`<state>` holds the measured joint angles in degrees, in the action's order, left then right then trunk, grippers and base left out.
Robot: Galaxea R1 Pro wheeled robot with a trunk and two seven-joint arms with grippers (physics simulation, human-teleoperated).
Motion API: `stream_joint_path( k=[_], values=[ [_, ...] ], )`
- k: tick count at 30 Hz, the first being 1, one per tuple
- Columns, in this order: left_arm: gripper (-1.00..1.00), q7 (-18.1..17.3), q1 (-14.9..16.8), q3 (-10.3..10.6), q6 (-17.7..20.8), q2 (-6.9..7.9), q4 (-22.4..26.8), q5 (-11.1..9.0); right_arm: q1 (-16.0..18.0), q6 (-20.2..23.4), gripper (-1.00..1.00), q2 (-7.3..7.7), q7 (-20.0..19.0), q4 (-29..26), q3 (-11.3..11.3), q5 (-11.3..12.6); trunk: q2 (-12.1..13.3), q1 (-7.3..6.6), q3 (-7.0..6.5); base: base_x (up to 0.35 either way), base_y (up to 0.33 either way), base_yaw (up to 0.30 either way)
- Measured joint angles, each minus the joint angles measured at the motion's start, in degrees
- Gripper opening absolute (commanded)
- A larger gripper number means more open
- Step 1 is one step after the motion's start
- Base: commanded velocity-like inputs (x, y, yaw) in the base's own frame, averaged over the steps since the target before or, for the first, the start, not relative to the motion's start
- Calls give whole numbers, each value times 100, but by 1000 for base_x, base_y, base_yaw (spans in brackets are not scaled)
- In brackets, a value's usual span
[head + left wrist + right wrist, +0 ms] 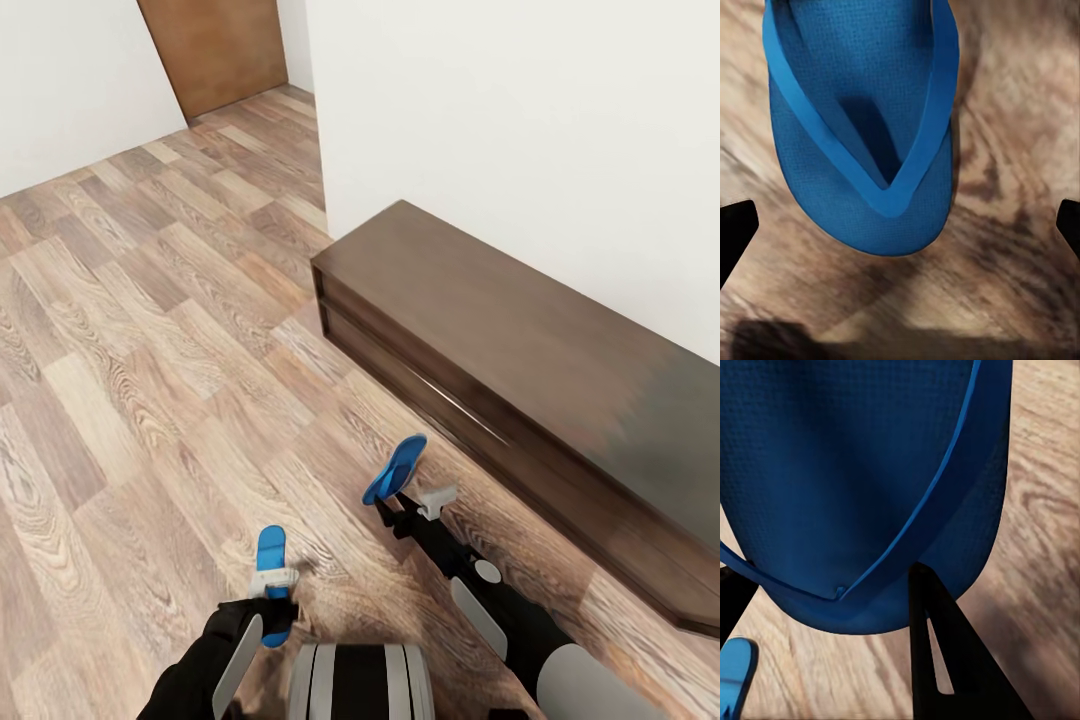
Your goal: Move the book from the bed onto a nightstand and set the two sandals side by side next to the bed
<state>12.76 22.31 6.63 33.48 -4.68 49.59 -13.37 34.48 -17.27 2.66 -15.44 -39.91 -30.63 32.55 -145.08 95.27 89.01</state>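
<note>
Two bright blue sandals show over the wood-plank floor (130,400). One sandal (271,548) (862,127) lies flat on the floor just ahead of my base. My left gripper (272,582) (901,223) hangs right above it, open, its dark fingertips (735,229) wide apart on either side of the toe end. The other sandal (397,467) (862,472) is tilted up off the floor with my right gripper (393,502) (825,585) shut on its end; one dark finger (937,645) presses its edge. The bed, book and nightstand are out of view.
A long low dark cabinet (520,340) runs along the white wall (520,120) at the right, close to my right arm. A tan door (215,45) stands at the far end. Open floor stretches left and ahead.
</note>
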Motion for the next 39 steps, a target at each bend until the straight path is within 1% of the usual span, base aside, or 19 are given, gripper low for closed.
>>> stream_joint_path(
  k=[2, 11, 16, 22, 24, 35, 39],
  values=[
    [100, 0, 0, 0, 0, 0, 0, 0, 0, 0, -100, 0, 1, 0, 0, 0, -3, 5, 44, 0, 0, 0],
    [100, 0, 0, 0, -1, 0, 6, 0, 1, 0, -100, 9, 1, -16, 7, 5, -3, 5, 45, 0, 0, 0],
    [100, 0, 0, 0, 0, 0, 9, 0, 0, 0, -100, 17, 2, -28, 16, 8, -9, 18, 155, 0, 0, 0],
    [100, 7, 0, 0, -103, 0, 9, 0, 1, 0, -100, 17, 2, -29, 17, 9, -10, 18, 156, 5, 0, 0],
    [100, 11, 0, -1, -138, 0, 9, 0, 0, 0, -100, 17, 1, -29, 17, 9, -10, 16, 156, 197, 0, 0],
    [100, 15, 0, -8, -156, 1, 9, 0, 1, 0, -100, 9, 2, -21, 17, 4, -10, 18, 156, 38, 0, 0],
    [100, 17, 0, -9, -152, 6, 9, 0, 1, 0, -100, 9, 2, -21, 17, 1, -10, 15, 156, 156, 0, 0]
  ],
)
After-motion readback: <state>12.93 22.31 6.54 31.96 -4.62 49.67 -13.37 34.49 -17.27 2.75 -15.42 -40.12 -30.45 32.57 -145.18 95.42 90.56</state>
